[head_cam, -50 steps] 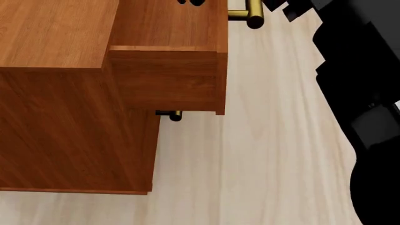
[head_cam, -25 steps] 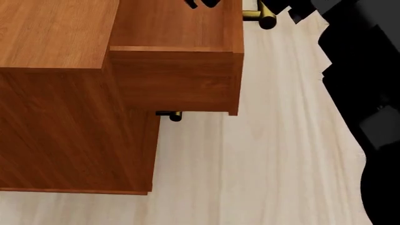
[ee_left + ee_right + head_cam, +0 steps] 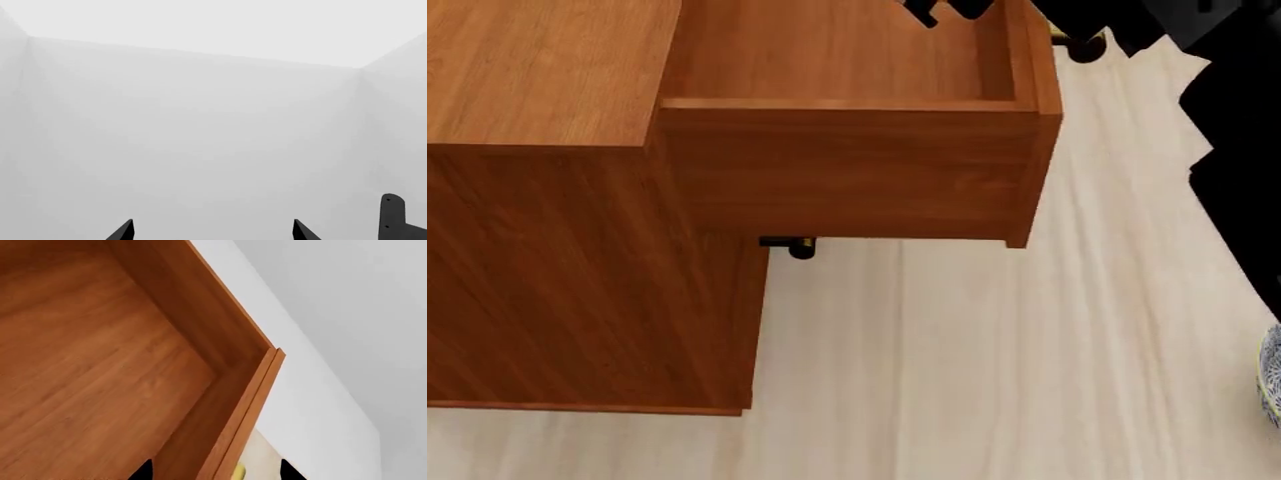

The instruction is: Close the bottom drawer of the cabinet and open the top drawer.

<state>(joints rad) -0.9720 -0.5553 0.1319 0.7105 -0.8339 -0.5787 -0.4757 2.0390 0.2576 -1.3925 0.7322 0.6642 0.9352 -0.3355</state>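
Boxy reddish-brown wood-grain cabinet point(image 3: 547, 200) at head-view left, bottom drawer hidden beneath and presumably already shut, only a lower brass bar handle tip point(image 3: 801, 246) peeking out. Uppermost reddish-brown box-shaped top drawer point(image 3: 841, 170) now drawn markedly further out than a second ago, empty floor exposed, so opening judged nearly done. Right gripper point(image 3: 213, 471) straddling the drawer front at its brass handle, grip uncertain; left gripper point(image 3: 213, 231) apart, facing blank wall.
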